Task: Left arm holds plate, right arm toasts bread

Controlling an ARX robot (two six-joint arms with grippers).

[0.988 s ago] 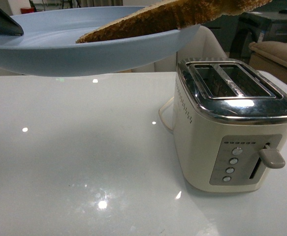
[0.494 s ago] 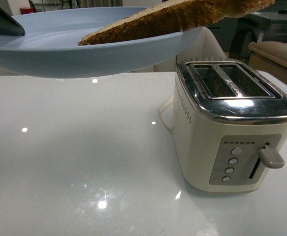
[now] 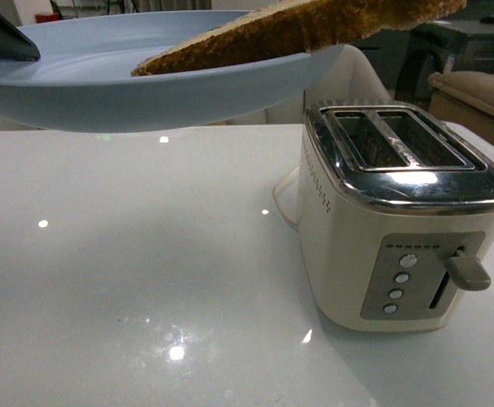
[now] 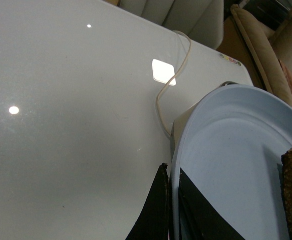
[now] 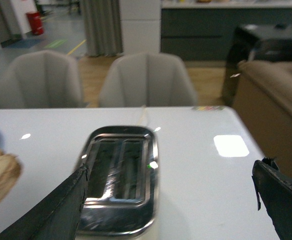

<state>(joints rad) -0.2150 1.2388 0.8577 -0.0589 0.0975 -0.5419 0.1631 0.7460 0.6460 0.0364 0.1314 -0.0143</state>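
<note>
One bread slice point(image 3: 297, 30) lies tilted on the one plate point(image 3: 145, 93). Its low end is in the dish; its high end reaches past the rim on the toaster side, above the toaster point(image 3: 399, 220) and not touching it. The plate is in the air, above and left of the toaster. Left gripper point(image 4: 172, 172) is clamped on the plate rim at the side far from the toaster, one finger over the rim, one under. Right gripper point(image 5: 171, 170) is spread wide with nothing in it, above the toaster. Toaster has two slots, four round buttons point(image 3: 396, 293) and one lever point(image 3: 469, 273) near the top of its track. One cord point(image 4: 168, 85) loops from the toaster across the white table point(image 3: 145, 271). Two chairs point(image 5: 40, 80) stand beyond the toaster.
</note>
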